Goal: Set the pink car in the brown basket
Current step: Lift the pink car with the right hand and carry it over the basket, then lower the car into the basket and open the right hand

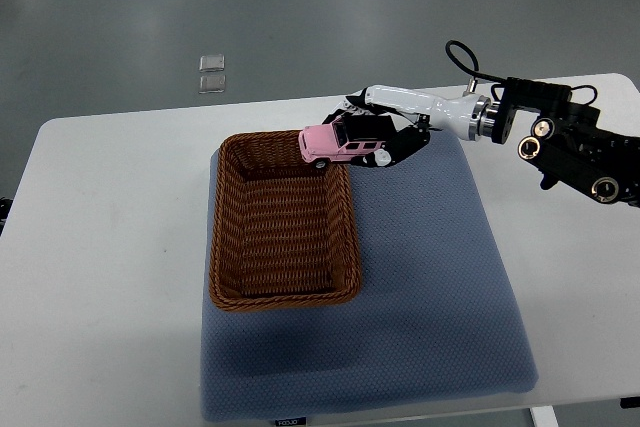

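Fingers of your right hand are curled around the pink car, clamped on its far end, though you cannot make out each fingertip behind the body. You see the car hanging over the far right corner of the brown basket, partly past the rim. The basket interior below lies bare, with the blue mat open to its right. The white table runs out of view at left and bottom.

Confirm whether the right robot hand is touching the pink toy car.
Touching: the top view shows the right robot hand wrapped around the pink toy car.
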Robot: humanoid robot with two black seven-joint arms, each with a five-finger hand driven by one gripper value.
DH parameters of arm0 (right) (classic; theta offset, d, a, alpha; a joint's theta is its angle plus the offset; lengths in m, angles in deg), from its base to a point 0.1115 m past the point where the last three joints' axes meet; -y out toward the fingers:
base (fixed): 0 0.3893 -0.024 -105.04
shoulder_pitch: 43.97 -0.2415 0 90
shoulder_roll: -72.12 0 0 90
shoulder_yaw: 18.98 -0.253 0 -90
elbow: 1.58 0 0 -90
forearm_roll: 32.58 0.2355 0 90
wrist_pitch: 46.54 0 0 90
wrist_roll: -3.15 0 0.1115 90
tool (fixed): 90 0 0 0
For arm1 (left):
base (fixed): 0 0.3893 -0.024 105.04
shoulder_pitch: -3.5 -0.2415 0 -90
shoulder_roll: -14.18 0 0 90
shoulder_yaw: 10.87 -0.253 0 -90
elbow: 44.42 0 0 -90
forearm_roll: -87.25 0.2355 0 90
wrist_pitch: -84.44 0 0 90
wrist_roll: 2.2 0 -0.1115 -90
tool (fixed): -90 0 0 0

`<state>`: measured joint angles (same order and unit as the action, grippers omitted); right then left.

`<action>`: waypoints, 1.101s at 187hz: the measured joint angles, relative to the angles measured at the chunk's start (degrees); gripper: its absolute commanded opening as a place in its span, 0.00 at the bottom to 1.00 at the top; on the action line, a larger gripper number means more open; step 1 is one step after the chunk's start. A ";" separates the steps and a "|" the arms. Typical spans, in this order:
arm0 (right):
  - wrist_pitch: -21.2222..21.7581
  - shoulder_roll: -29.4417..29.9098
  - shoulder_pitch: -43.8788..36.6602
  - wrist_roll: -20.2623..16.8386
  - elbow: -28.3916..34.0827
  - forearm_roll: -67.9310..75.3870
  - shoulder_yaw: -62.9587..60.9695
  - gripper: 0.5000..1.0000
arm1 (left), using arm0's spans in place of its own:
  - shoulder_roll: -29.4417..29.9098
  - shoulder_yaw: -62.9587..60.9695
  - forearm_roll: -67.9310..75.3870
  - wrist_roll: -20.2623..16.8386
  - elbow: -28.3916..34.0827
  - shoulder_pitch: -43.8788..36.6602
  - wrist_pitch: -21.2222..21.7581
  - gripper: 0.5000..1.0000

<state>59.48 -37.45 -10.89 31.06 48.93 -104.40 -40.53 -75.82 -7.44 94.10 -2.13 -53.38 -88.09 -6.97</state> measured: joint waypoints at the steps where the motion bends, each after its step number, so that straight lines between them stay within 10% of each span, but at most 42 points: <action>1: 0.00 0.17 -0.15 0.00 -0.11 0.00 0.17 0.00 | 0.00 0.00 0.00 0.00 0.00 0.00 0.00 1.00; 156: -2.01 14.22 -4.43 -0.13 -8.51 -0.48 10.39 0.00 | 0.00 0.00 0.00 0.02 0.00 0.01 0.00 1.00; 206: -3.20 14.38 -3.91 -0.13 -8.51 0.02 10.40 0.44 | 0.00 0.00 0.00 0.02 0.00 0.01 0.00 1.00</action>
<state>56.29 -23.07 -14.81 30.93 40.41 -104.39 -30.14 -75.82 -7.44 94.10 -2.11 -53.38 -88.08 -6.97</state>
